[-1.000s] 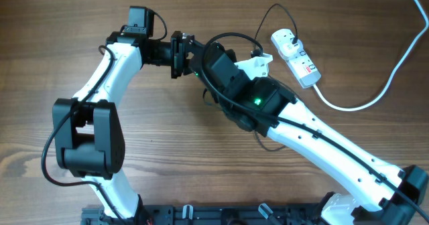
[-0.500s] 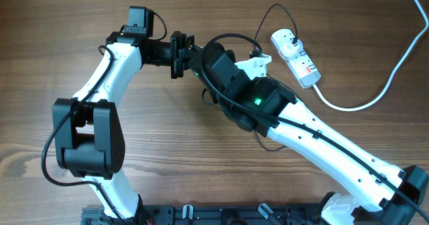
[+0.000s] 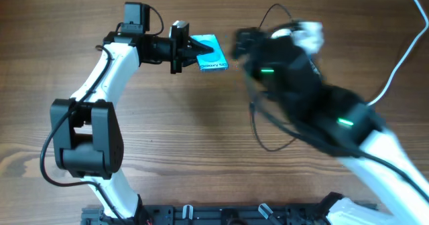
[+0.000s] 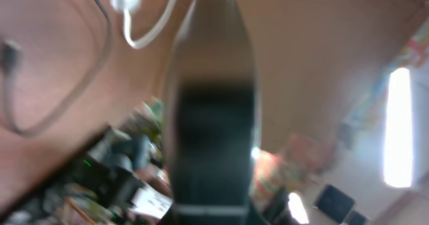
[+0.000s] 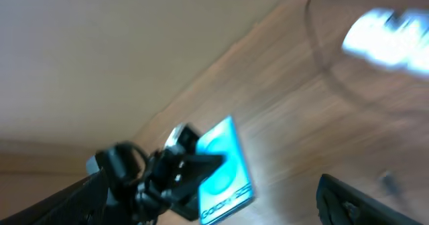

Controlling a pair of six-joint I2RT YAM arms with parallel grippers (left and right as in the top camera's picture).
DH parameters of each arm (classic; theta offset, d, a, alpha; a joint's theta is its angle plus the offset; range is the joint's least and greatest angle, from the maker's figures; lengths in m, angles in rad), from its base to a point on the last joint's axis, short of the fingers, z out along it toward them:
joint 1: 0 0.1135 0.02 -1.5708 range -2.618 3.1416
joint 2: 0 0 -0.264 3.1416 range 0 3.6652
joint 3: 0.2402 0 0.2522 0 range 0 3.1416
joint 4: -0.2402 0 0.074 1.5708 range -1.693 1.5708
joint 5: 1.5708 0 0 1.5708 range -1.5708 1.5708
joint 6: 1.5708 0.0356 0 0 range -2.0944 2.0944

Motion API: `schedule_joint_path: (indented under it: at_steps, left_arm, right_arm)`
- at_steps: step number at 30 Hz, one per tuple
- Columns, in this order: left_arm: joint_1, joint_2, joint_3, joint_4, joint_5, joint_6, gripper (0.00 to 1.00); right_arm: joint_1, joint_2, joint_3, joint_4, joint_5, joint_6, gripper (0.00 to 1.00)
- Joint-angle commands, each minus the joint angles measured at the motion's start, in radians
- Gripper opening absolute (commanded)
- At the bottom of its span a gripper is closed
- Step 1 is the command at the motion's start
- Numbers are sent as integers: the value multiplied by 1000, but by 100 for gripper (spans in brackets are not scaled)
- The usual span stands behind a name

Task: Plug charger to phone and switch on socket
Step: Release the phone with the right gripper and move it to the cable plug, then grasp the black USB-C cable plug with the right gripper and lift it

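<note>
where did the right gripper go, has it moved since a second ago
Yes. The right gripper, now blurred, swung right and up, uncovering the phone and nearing the white cord.

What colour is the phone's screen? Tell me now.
The phone screen is turquoise-blue with a paler oval, clearest in the overhead view.

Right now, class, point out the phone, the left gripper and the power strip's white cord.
phone (image 3: 215,55): overhead view, middle of its turquoise screen.
left gripper (image 3: 200,51): overhead view, between its fingertips at the phone's edge.
white cord (image 3: 409,53): overhead view, mid-stretch near the right edge.
</note>
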Motion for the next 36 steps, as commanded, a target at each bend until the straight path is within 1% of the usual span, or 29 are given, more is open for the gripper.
schedule_joint_path:
  at_steps: [1, 2, 3, 5, 6, 7, 9, 10, 11, 12, 13, 14, 16, 17, 18, 20, 21, 22, 25, 27, 28, 33, 34, 36]
  left_arm:
    - [26, -24, 12, -46, -149, 289, 4]
    - [26, -24, 12, -67, -167, 344, 4]
    - [26, -27, 12, -86, -175, 402, 4]
    - [25, -46, 12, -104, -187, 486, 4]
    - [25, -72, 12, -119, -240, 512, 4]
    - [25, -97, 12, -136, -317, 511, 4]
    - [25, -176, 12, -191, -568, 507, 4]
    - [25, -221, 12, -224, -710, 491, 4]
    - [25, -250, 12, -250, -816, 453, 4]
    - [26, -296, 12, -305, -1013, 357, 4]
    - [27, -326, 12, -356, -1180, 269, 4]
    - [29, -343, 12, -393, -1292, 217, 4]
    - [38, -351, 12, -444, -1403, 183, 4]
    - [43, -348, 10, -461, -1409, 184, 4]
    - [46, -348, 7, -470, -1409, 184, 4]
    - [46, -346, 4, -473, -1408, 184, 4]
    - [46, -346, 4, -472, -1408, 184, 4]
    - [46, -346, 4, -472, -1408, 184, 4]
    - [45, -346, 4, -480, -1405, 184, 4]
    - [45, -346, 3, -480, -1400, 184, 4]
    - [45, -346, 3, -479, -1400, 184, 4]
    - [45, -346, 3, -480, -1400, 184, 4]
    - [45, -346, 3, -479, -1400, 184, 4]
    - [45, -346, 3, -479, -1400, 184, 4]
  right_arm:
    - [-156, -71, 14, -127, -150, -336, 100]
    - [-200, -72, 14, -175, -163, -372, 99]
    - [-252, -58, 9, -242, -165, -398, 100]
    - [-307, -24, -14, -307, -165, -410, 99]
    - [-324, -2, -32, -322, -166, -409, 99]
    - [-335, 19, -53, -323, -170, -409, 99]
    - [-341, 82, -102, -307, -180, -408, 100]
    - [-341, 107, -117, -302, -180, -408, 100]
    - [-341, 144, -130, -299, -182, -408, 100]
    - [-341, 198, -135, -299, -198, -408, 99]
    - [-341, 256, -136, -301, -228, -410, 100]
    - [-341, 303, -136, -300, -256, -412, 100]
    - [-340, 394, -136, -300, -296, -421, 99]
    - [-338, 457, -136, -290, -338, -475, 99]
    - [-336, 503, -136, -275, -381, -536, 91]
    - [-328, 587, -136, -246, -465, -626, 82]
    - [-324, 617, -136, -242, -468, -620, 76]
    - [-319, 650, -136, -238, -468, -620, 72]
    - [-299, 724, -136, -230, -469, -632, 72]
    - [-286, 746, -137, -213, -494, -674, 71]
    - [-281, 748, -137, -208, -503, -673, 70]
    - [-269, 751, -142, -205, -502, -673, 56]
    - [-269, 752, -149, -203, -502, -673, 52]
    - [-268, 752, -177, -185, -511, -670, 47]
